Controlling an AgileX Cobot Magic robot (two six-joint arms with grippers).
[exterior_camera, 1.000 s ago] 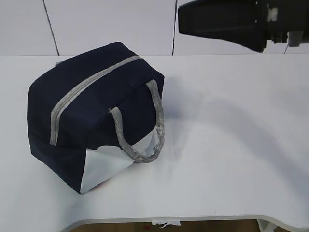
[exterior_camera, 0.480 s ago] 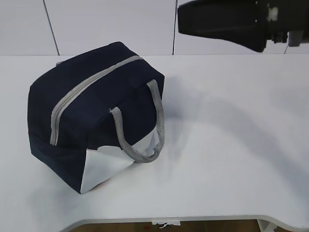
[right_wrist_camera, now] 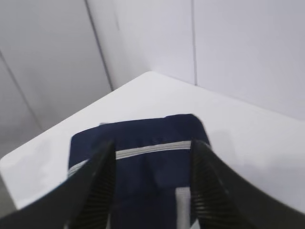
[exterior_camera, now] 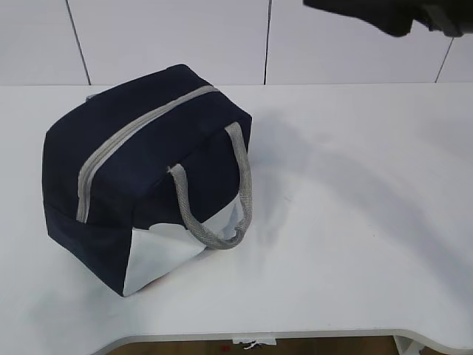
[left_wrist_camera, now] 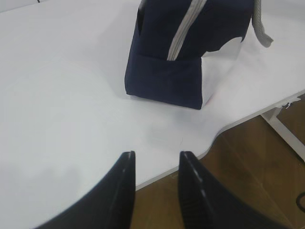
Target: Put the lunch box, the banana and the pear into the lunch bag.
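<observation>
While the lunch bag (exterior_camera: 144, 185) is sitting zipped shut at left of centre on the table (exterior_camera: 355, 222), both the left gripper (left_wrist_camera: 155, 164) and right gripper (right_wrist_camera: 152, 157) are being held apart and empty, so the zipper (exterior_camera: 126, 137) is best being opened first.

lunch bag (exterior_camera: 140, 185): boxy navy fabric, sits upright on the white table, left half of the exterior frame, turned diagonally. Grey zipper (exterior_camera: 126, 140) runs along the top from lower left toward upper right, looks fully closed. Grey webbing handle (exterior_camera: 214, 188) droops over the near side onto the white side panel (exterior_camera: 166, 255). Left wrist view shows it at upper centre; right wrist view at lower centre. Lunch box, banana, pear: not visible.
</observation>
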